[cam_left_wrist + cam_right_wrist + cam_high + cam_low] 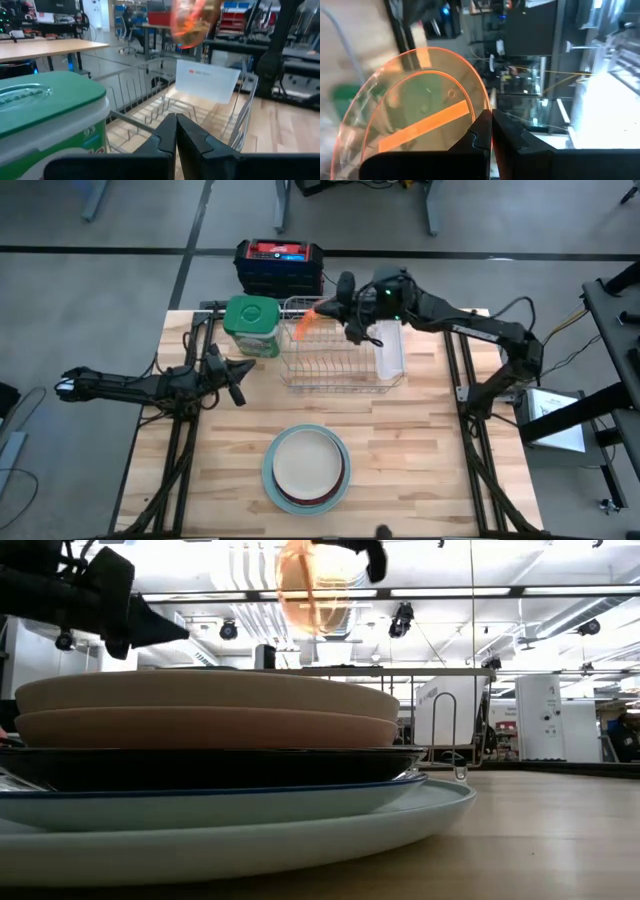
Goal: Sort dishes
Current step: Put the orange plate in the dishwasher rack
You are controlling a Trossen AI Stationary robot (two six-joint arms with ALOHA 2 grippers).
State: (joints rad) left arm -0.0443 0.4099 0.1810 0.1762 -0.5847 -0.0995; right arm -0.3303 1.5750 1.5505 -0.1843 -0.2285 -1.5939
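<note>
Small translucent orange plate (305,323): on edge, airborne above far-left corner of wire rack. Remaining plates (307,467): stacked flat, near centre; beige top, large light-blue bottom.

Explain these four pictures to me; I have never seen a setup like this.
Two dark robot arms work at a wooden table. One picture looks straight down, one looks level across the tabletop, and two come from cameras on the wrists. On the table lie a stack of round plates, a wire dish rack and a green-lidded jar. The right gripper is shut on a see-through orange plate, held over the rack. The left gripper, shut and empty, waits beside the jar.
</note>
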